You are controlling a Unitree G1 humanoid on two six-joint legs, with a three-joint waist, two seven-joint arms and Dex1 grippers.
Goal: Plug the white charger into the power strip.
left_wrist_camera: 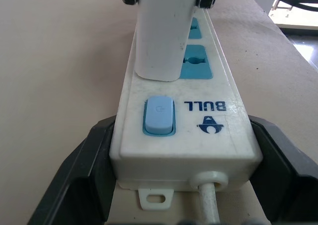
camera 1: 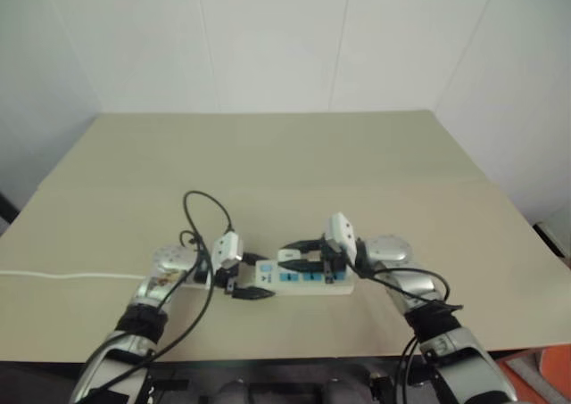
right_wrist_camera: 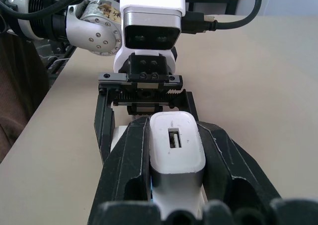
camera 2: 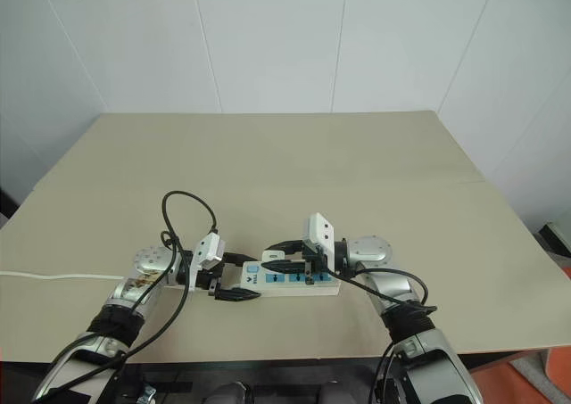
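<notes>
Left claw (camera 2: 239, 276) clamps the strip's (camera 2: 290, 281) switch end on my table (camera 2: 357, 172); right claw (camera 2: 284, 254) grips the charger (camera 2: 273, 256) over it. My left wrist view: white charger (left_wrist_camera: 161, 31) standing on a blue socket beside the switch (left_wrist_camera: 159, 115). My right wrist view: fingers (right_wrist_camera: 126, 173) clamped on the charger's (right_wrist_camera: 176, 150) sides.

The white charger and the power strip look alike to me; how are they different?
The white charger is a small, stubby block; the power strip is a long bar. The charger stands upright on the strip, which lies flat on the table. The charger is plain with one slot in its end; the strip has blue sockets, a blue switch and a cord. Both are white plastic, each clamped in an end effector.
</notes>
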